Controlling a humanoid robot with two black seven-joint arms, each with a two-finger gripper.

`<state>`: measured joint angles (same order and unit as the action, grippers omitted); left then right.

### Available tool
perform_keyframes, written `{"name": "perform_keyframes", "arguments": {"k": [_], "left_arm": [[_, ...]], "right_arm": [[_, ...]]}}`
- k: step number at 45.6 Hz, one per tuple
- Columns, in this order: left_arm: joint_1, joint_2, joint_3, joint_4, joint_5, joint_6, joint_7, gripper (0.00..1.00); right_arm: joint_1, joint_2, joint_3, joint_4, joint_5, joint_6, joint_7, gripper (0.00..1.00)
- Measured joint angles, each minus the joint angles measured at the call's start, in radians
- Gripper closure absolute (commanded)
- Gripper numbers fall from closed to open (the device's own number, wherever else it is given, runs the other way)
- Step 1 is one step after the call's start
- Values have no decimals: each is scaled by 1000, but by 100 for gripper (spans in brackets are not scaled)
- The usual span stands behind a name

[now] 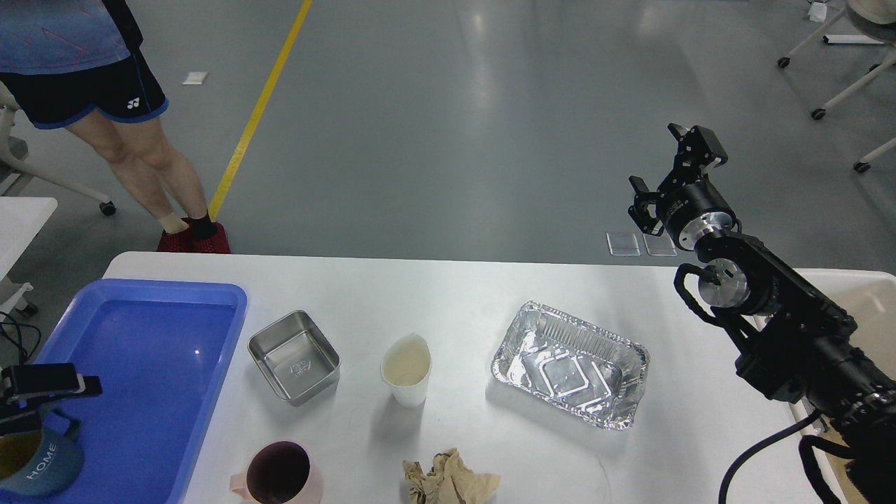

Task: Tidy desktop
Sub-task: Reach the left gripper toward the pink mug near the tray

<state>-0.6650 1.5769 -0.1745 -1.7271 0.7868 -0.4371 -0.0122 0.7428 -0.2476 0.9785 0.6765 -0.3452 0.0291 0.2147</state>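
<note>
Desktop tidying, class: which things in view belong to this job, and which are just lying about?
Job:
desktop
steel tin
paper cup
foil tray
pink mug
crumpled paper
blue tray
blue mug

Lying about:
person
chair legs
yellow line

Brightness: even, bright overhead light
Glare: pale streaks on the glossy grey floor (483,105); sparkle on the crinkled silver foil tray (570,364)
Shadows: soft, short, beside the white paper cup (406,369) on the white surface (455,294)
Focus: sharp throughout, no blur
</note>
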Motion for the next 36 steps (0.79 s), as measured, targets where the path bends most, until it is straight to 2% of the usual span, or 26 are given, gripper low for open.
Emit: {"name": "perform_keyframes", "arguments": {"k": [12, 19, 36], "left_arm": [[94, -152, 17, -1, -1, 28, 12, 16], [169, -202, 23, 0, -1, 90, 15, 16], [222, -335, 23, 0, -7, 153, 13, 16]], "right_arm": [[0, 6, -1, 0, 0, -1, 0, 0], [0, 5, -1, 0, 0, -1, 0, 0], [0, 10, -1, 0, 0, -1, 0, 0]]}}
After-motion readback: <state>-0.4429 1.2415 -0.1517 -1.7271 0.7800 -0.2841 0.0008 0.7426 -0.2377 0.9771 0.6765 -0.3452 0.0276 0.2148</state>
